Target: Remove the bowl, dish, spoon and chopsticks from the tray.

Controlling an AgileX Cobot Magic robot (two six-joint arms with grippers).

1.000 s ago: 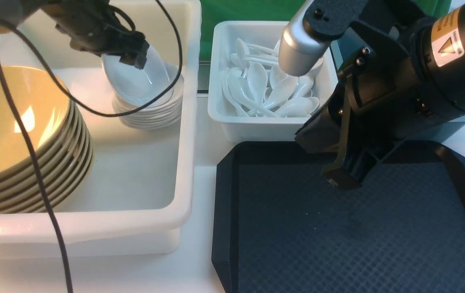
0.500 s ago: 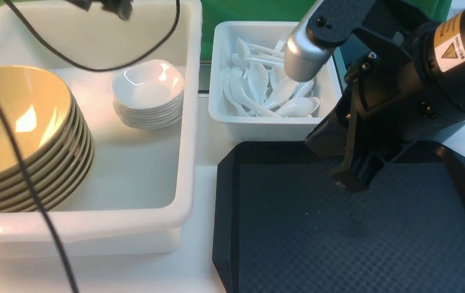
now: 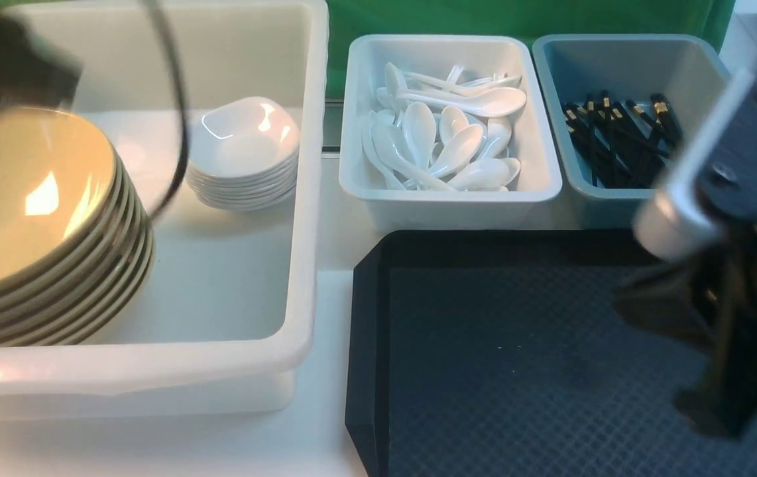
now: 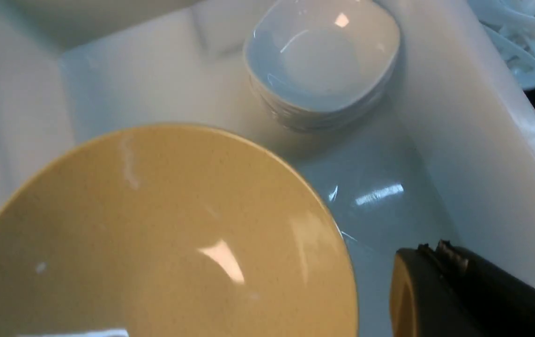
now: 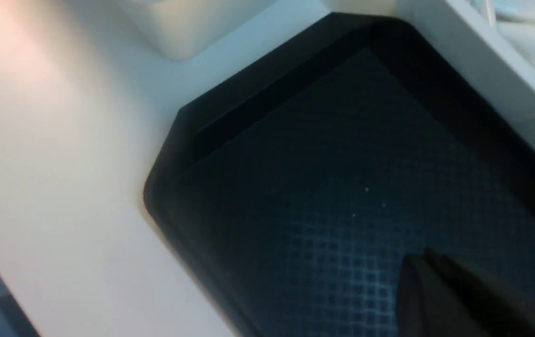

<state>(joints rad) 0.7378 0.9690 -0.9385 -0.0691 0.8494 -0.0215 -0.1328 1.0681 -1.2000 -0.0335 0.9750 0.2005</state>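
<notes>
With our left tool (image 4: 441,252) closed, we judge the glazed dish (image 3: 246,136), beside the bowls (image 3: 27,192), slippery, fragile, best rim-gripped.

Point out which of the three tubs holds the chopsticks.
The blue-grey plastic tub, rightmost of the three in the front view; only it contains black, gold-banded chopsticks.

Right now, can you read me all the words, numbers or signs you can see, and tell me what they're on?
There are none that I can read.
Tray: no words or numbers show.
Mustard-tan bowls and white dishes: only shiny light spots, no writing.
White spoons: no letters show.
Black chopsticks: gold bands, but no writing that I can make out.
Right arm: too blurred to read anything.
</notes>
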